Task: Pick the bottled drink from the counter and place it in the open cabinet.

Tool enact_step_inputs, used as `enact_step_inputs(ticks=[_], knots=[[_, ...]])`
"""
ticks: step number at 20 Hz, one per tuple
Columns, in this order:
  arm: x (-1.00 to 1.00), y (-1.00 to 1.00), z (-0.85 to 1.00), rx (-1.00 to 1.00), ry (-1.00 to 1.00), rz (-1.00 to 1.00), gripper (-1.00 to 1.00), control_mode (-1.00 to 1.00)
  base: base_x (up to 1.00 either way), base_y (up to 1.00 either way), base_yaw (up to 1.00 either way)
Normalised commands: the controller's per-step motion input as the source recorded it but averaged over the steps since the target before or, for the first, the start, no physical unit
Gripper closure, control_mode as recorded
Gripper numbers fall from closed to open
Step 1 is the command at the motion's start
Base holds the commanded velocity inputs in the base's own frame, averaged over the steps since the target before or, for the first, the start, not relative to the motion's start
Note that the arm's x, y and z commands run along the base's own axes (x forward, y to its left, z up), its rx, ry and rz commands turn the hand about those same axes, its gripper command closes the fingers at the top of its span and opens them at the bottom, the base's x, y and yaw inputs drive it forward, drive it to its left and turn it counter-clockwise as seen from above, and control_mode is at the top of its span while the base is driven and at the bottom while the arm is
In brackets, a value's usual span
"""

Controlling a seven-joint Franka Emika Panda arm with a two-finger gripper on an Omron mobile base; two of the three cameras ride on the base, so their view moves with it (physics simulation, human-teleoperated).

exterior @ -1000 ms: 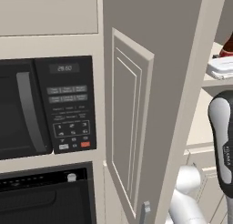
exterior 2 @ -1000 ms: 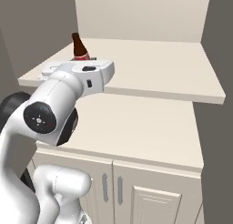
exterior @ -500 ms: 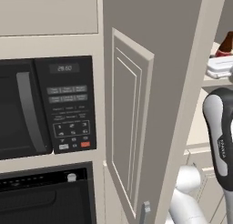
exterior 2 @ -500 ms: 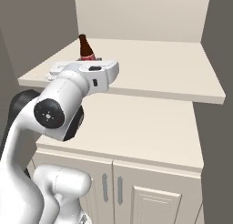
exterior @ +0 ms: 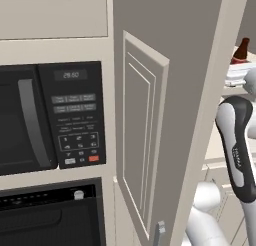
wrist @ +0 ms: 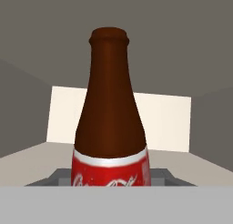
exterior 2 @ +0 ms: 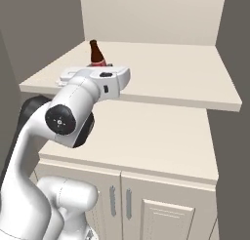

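Observation:
The bottled drink (exterior 2: 96, 53) is dark brown with a red label. It stands upright over the front left part of the open cabinet's pale shelf (exterior 2: 185, 73). My gripper (exterior 2: 97, 67) is shut on its lower body, and the white hand hides its base. The hand view has the bottle (wrist: 110, 127) close up and centred, with the shelf's back wall behind it. From the left base view the bottle's neck (exterior: 242, 51) peeks past the open cabinet door (exterior: 142, 140). The beige counter (exterior 2: 146, 141) lies below the shelf.
A black microwave (exterior: 50, 120) and an oven (exterior: 50, 220) sit left of the cabinet door. The shelf stretches free to the right of the bottle. Pale cabinet fronts with handles (exterior 2: 119, 202) run under the counter.
The hand has carried the bottle a little to the right and further in over the shelf. The grip has stayed shut.

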Motion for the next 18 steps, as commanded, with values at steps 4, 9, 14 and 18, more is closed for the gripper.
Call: enact_step_inputs(ticks=[4, 9, 14, 18], knots=[[0.31, -0.02, -0.01, 0.00, 0.00, 0.00, 1.00, -1.00, 0.00, 0.00, 0.00], [0.22, 0.00, -0.12, 0.00, 0.00, 0.00, 1.00, -1.00, 0.00, 0.00, 0.00], [0.16, 0.00, -0.17, 0.00, 0.00, 0.00, 1.00, -1.00, 0.00, 0.00, 0.00], [0.17, 0.00, -0.15, 0.00, 0.00, 0.00, 1.00, -1.00, 0.00, 0.00, 0.00]])
